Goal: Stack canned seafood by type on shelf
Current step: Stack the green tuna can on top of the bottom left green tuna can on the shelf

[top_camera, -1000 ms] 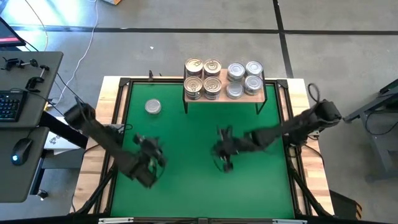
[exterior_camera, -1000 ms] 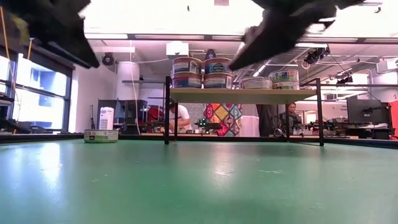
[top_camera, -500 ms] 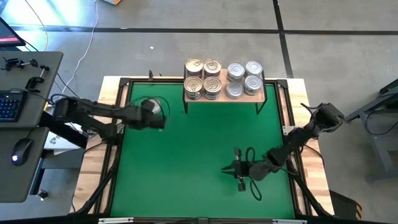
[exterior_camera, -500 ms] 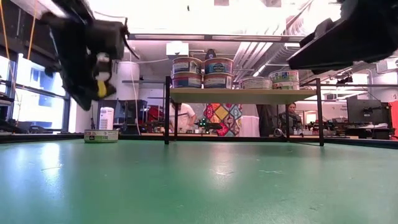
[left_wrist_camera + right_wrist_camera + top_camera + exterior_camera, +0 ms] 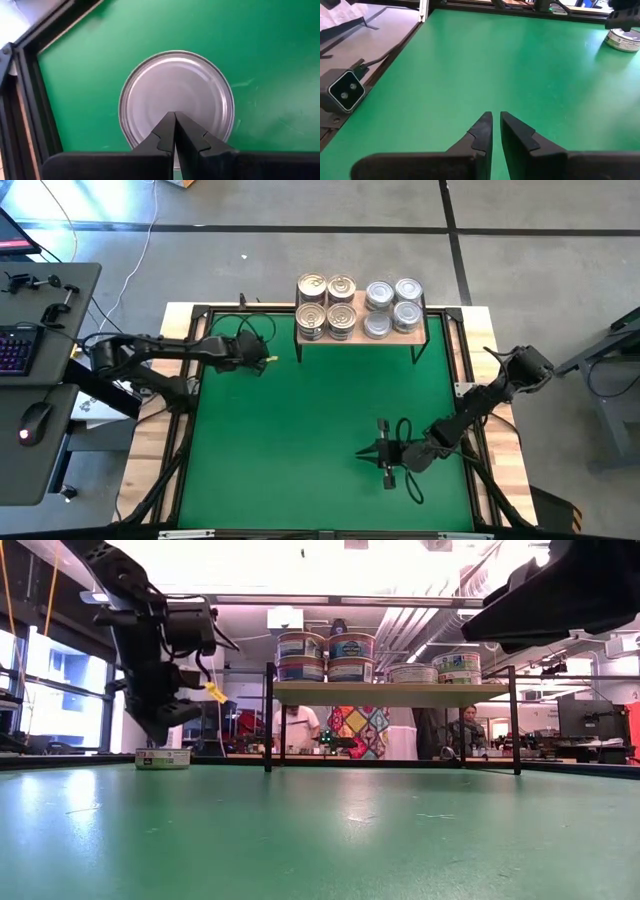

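- Your left gripper (image 5: 262, 358) sits at the upper left of the overhead picture, just left of the shelf (image 5: 415, 331). Its jaws are pressed together with nothing between them.
- In the left wrist view, those shut fingers (image 5: 187, 137) hang over a silver tin (image 5: 176, 95) lying flat on the green mat (image 5: 260, 45).
- In the low view, that gripper (image 5: 165, 725) hangs above the tin (image 5: 162, 758) at the picture's left.
- Your right gripper (image 5: 384, 450) rests at the lower right of the overhead picture, well apart from the shelf. Its jaws stand a narrow slit apart, holding nothing.
- On the shelf, gold-lidded tins (image 5: 326, 305) fill the left half and silver-lidded tins (image 5: 392, 307) the right half.
- In the low view, the gold tins (image 5: 327, 656) stand two high.
- A person (image 5: 292, 727) sits in the room behind.
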